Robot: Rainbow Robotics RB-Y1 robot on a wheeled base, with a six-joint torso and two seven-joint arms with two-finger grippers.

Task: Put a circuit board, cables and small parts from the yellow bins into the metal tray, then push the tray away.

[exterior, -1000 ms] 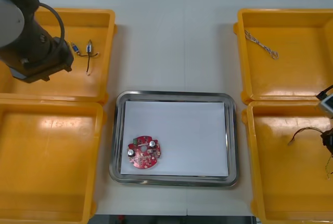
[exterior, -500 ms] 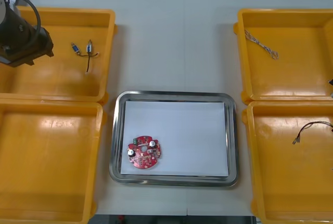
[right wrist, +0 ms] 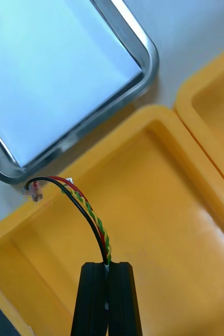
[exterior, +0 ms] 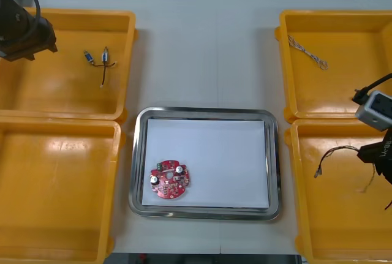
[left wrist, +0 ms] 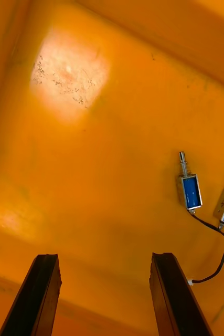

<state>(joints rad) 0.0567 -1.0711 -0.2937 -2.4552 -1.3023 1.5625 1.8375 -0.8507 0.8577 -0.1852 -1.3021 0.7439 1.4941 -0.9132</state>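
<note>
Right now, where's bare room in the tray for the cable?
The tray is bare white along its far rim and whole right side, nearest the right gripper, shut on the cable. Only its near-left corner is crowded, by the board. The left gripper hangs open over the far left bin.

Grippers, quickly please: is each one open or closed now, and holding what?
Left gripper: open, empty, above the far left yellow bin.
Right gripper: closed on the red and yellow cable, above the near right yellow bin.
</note>
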